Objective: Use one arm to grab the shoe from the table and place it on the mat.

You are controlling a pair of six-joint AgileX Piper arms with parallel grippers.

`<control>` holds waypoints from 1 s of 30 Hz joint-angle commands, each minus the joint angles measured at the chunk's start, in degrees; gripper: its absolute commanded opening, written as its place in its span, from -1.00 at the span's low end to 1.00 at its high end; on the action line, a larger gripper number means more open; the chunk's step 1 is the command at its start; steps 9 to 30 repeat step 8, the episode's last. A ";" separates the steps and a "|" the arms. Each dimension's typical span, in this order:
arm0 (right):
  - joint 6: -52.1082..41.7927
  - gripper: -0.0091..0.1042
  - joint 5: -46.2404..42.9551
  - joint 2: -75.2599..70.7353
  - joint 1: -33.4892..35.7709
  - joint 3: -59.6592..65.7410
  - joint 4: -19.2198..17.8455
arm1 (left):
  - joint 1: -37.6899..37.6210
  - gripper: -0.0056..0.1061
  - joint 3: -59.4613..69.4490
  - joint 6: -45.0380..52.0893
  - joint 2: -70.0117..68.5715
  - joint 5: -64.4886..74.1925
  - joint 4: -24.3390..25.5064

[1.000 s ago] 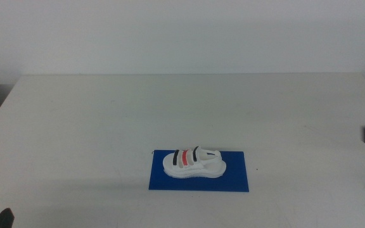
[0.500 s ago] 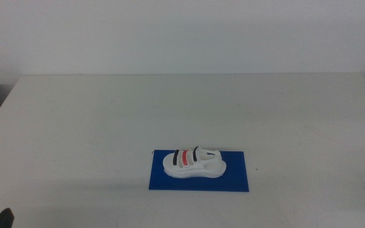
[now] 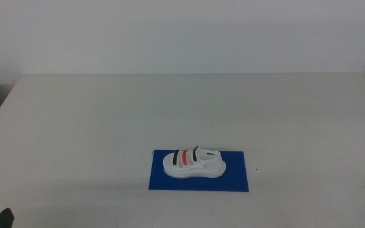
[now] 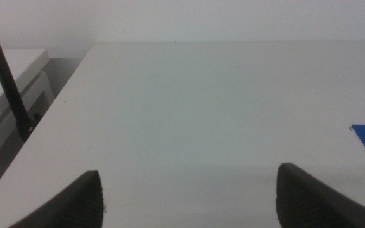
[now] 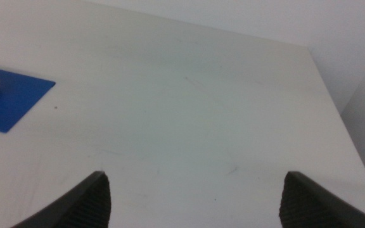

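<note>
White table (image 3: 106, 120), shoe (image 3: 194, 163) on mat (image 3: 233, 180), both grippers parted

light: bright, even | shadows: faint, soft | focus: wrist views slightly blurred

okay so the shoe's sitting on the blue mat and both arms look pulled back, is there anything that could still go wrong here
Little looks risky. The shoe rests upright on the mat, about midway between its left and right ends, with some mat showing on each side. The mat is thin and lies loose on the table, so a sweeping arm could drag it. The left gripper and right gripper stand open, clear of both.
</note>
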 commanded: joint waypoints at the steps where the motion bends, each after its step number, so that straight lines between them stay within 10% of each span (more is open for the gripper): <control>1: -0.70 0.78 -4.44 -2.06 -0.45 -0.15 -0.45 | -0.23 0.78 0.40 -0.30 -0.75 -4.58 -0.44; 30: -0.70 0.78 -1.48 -2.32 -0.45 1.02 -0.52 | -0.23 0.78 0.40 -0.30 -0.75 -4.58 -0.44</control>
